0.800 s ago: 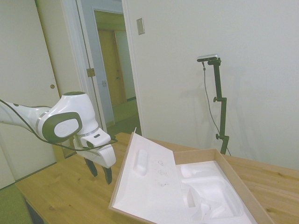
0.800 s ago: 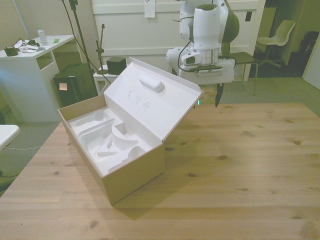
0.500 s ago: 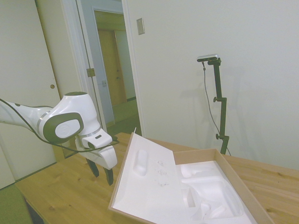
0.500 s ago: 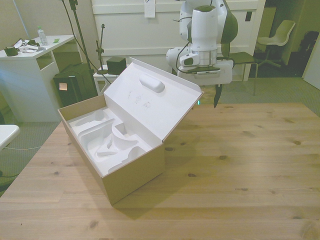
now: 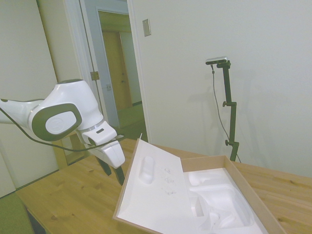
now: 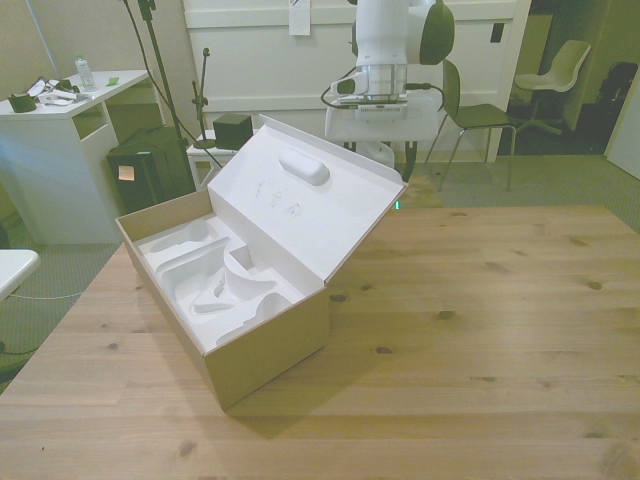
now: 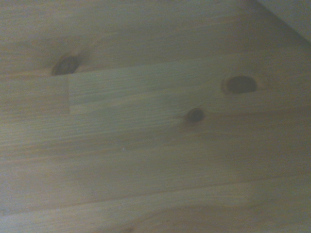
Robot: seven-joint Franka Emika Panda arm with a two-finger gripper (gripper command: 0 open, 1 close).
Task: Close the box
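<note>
Wooden table (image 6: 500, 300) carries the large brown cardboard box (image 6: 265, 345), foam-lined lid (image 5: 156, 190) half raised. Just behind the lid, the white arm's gripper (image 5: 113, 173) hangs; its fingers are spread wide.

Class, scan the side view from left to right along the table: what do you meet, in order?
Arm → gripper → the box's raised lid → the box's foam-lined tray.

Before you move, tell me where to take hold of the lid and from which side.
Take the lid at its free top edge, from behind, on its brown outer face. It stands tilted open, hinged along the box wall nearer the arm, so a push there swings it over the foam. The gripper hangs just behind it.
</note>
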